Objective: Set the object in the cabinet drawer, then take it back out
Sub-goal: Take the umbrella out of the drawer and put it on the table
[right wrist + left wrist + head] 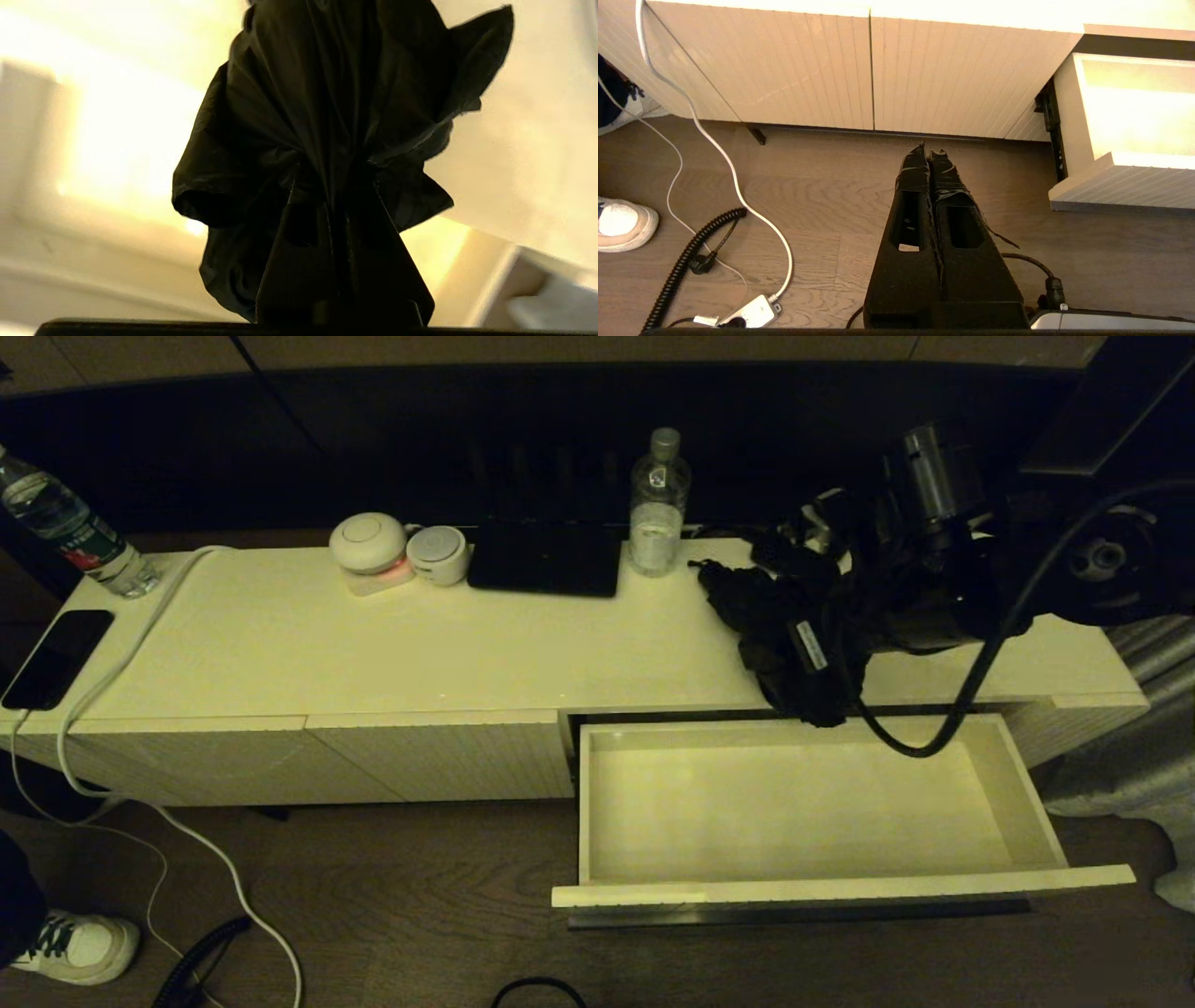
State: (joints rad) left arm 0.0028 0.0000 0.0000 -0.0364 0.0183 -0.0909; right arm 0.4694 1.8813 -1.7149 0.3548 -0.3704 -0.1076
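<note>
Umbrella (pixel 327 116), pinched by its fabric in the closed right gripper (pixel 336 205), hangs over the open cabinet drawer's (pixel 812 887) back edge; next, judged: lower and release on the cabinet top.

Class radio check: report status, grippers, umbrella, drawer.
Right gripper shut on umbrella, above cabinet top's front edge. Left gripper shut, parked low. Drawer open, nothing blocking.

Left wrist camera. I am holding the left gripper (pixel 930 151) over the wooden floor (pixel 831 196), its fingers (pixel 913 172) pressing together. Beyond the fingertips, two ribbed cream panels (pixel 873 70) are standing closed. To one side of the jaws the cabinet drawer (pixel 1125 135) is projecting open; to the other side a white cable (pixel 719 149) and a coiled black cord (pixel 686 261) are trailing across the floor.
</note>
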